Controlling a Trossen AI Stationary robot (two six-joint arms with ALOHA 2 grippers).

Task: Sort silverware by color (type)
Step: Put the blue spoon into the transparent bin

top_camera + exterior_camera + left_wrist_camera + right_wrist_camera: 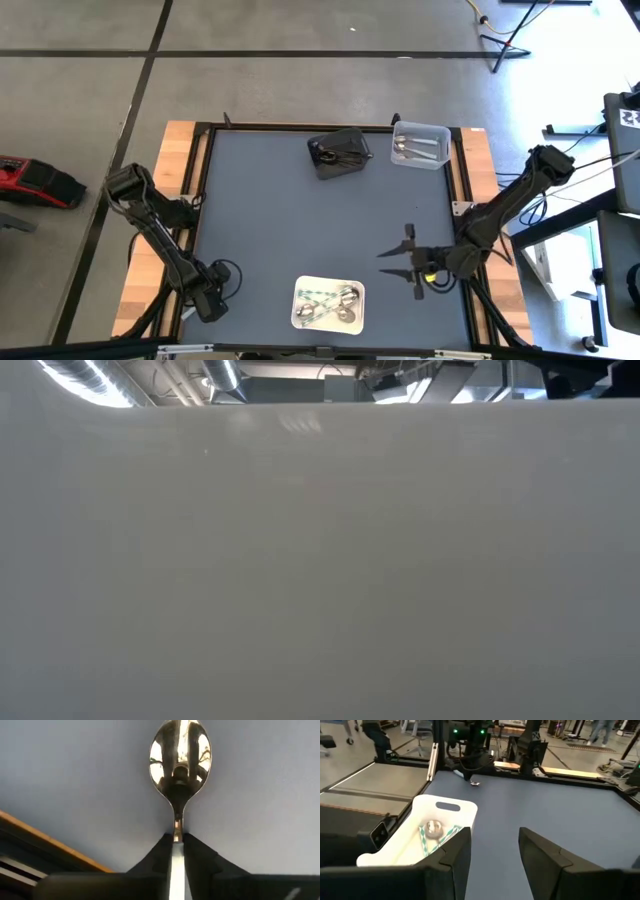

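Observation:
My left gripper (208, 296) is at the table's near-left corner, shut on a shiny silver spoon (180, 760). From the right wrist view, that spoon (475, 783) sits low over the blue mat. My right gripper (405, 258) hovers open over the mat's near-right part and holds nothing. To its left, a white tray (328, 303) by the near edge holds several silver utensils. A dark bin (338, 152) holds a dark utensil. Beside it, a clear bin (420, 145) by the far edge holds silver spoons. My left gripper pinches the silver spoon's handle (176, 851) just behind the neck, between its two fingers (205, 857). The fingers lie along the handle, and the bowl (180, 760) sticks out past the fingertips. I cannot tell whether the bowl touches the mat.
The white tray's wall (320, 560) fills nearly the whole low view. A wooden border (175, 180) and a raised dark frame run around the mat. The mat's middle (320, 225) is bare. People and equipment stand in the room beyond the table (375, 735).

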